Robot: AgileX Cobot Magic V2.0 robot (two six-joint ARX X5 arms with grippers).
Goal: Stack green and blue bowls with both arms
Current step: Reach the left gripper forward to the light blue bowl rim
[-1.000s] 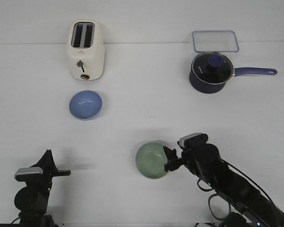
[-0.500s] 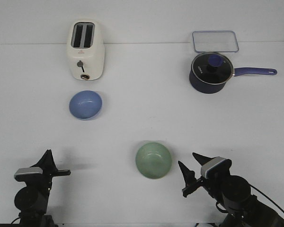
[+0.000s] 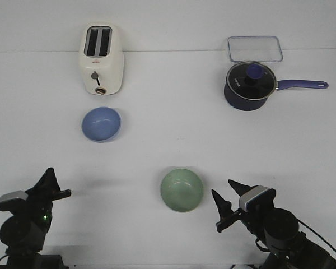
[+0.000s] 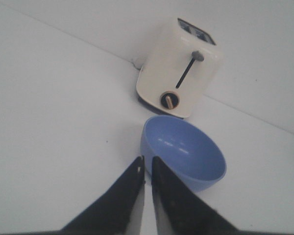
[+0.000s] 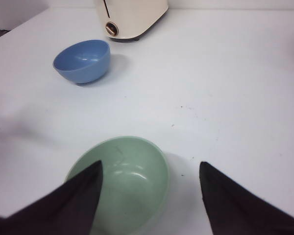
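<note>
The green bowl (image 3: 182, 190) sits upright on the white table (image 3: 168, 151), near its front edge and centre; the blue bowl (image 3: 101, 124) sits upright well apart from it, farther back on the left, just in front of the cream toaster (image 3: 101, 59). The right gripper (image 3: 224, 205) is positioned just beside the green bowl on its right, fingers spread wide, holding nothing and not touching the bowl. The left gripper (image 3: 55, 185) is positioned at the front left, aimed toward the blue bowl, fingers drawn nearly together with a narrow slit between them, holding nothing. A lidded navy saucepan (image 3: 248, 85) stands at back right.
</note>
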